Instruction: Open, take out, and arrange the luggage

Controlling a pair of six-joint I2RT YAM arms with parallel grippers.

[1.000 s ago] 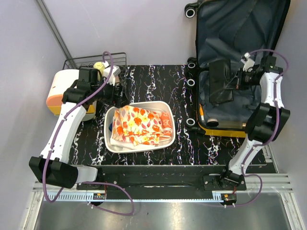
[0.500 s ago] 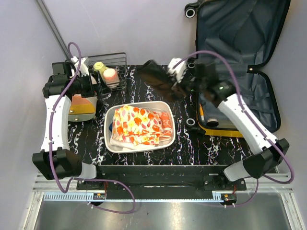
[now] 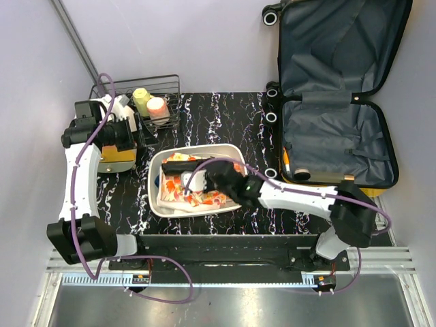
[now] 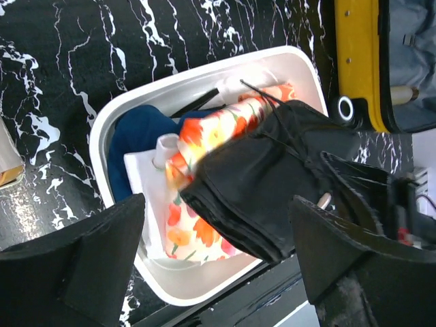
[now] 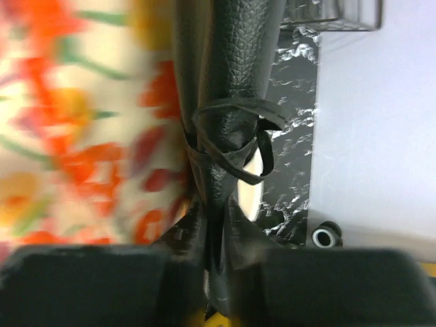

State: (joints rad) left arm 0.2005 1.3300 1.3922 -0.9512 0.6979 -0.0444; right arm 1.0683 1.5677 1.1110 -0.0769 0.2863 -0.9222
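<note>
Top external view: the luggage [image 3: 337, 146] lies open at the right end of the desk [image 3: 225, 109]. Its yellow shell is flat on the surface, its grey-lined lid is tipped up toward the back wall, and its wheels face the middle of the desk. The right arm stretches leftward across the desk to the white tray [image 3: 155, 163]. The right end effector [image 3: 208, 175] is clamped on one end of a black bag [image 3: 182, 165] above the flowered cloth [image 3: 211, 199] in that tray. From the right wrist view the bag seems to touch the cloth, but the blur leaves that unsure. The left end effector [image 3: 129, 133] hangs near the wire basket [image 3: 170, 82] at the left, fingers spread wide and holding nothing. In the left wrist view, something blue [image 4: 136, 133] shows beside the cloth.
</note>
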